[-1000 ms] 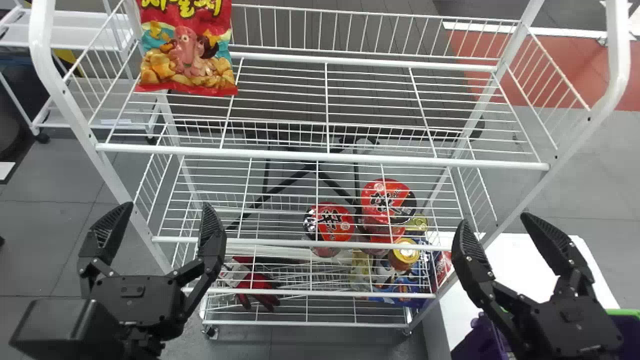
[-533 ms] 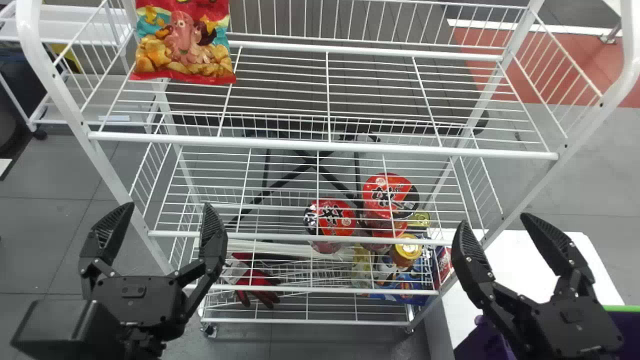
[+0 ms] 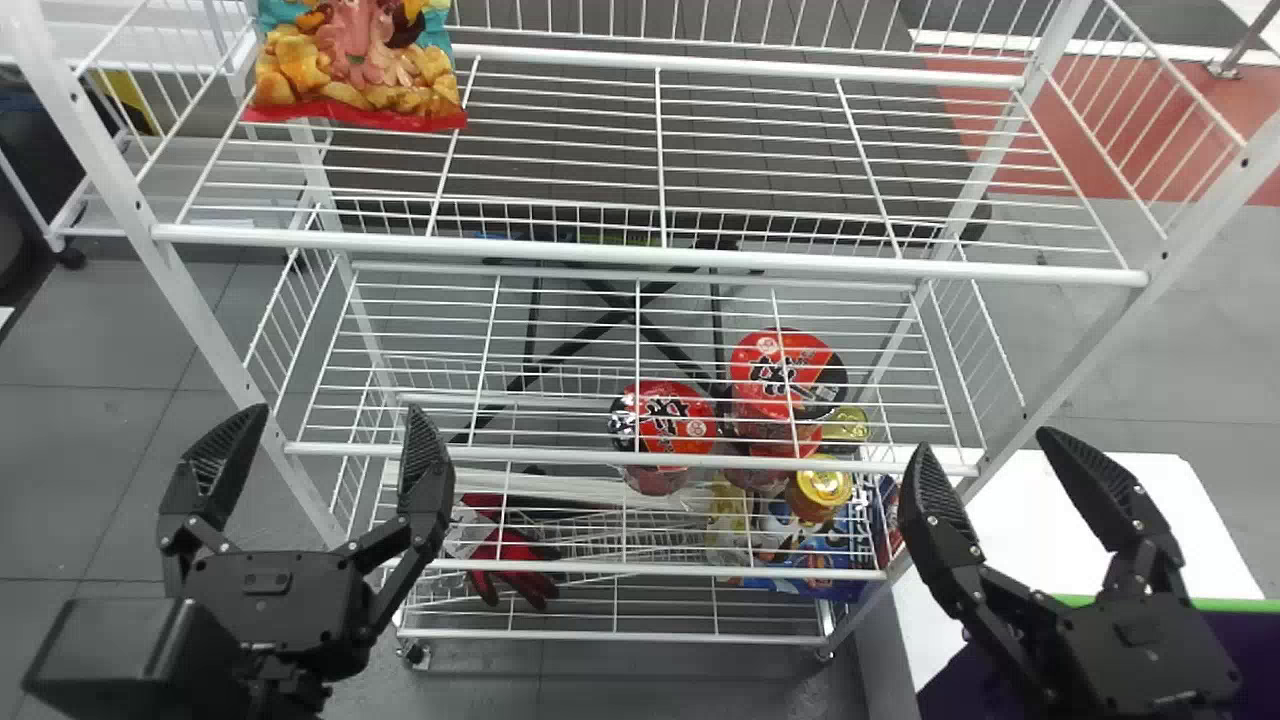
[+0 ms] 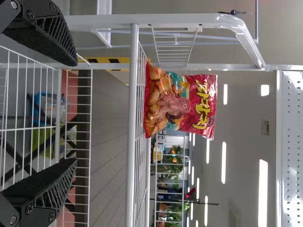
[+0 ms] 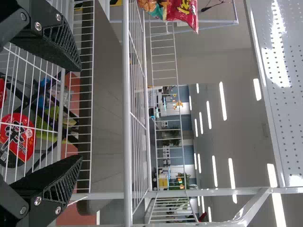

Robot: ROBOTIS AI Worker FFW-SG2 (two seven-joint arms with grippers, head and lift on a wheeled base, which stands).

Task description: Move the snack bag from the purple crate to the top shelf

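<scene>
Red snack bag (image 3: 355, 70) stands on the top shelf (image 3: 560, 251), beyond the spread left claw (image 3: 337, 410)

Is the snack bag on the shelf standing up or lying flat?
Standing up: the snack bag has its bottom edge at the wire shelf and its printed front facing the robot.

red snack bag (image 3: 352, 70) upright at left on white wire top shelf (image 3: 650, 254), purple crate (image 3: 1255, 660) at lower right
</scene>
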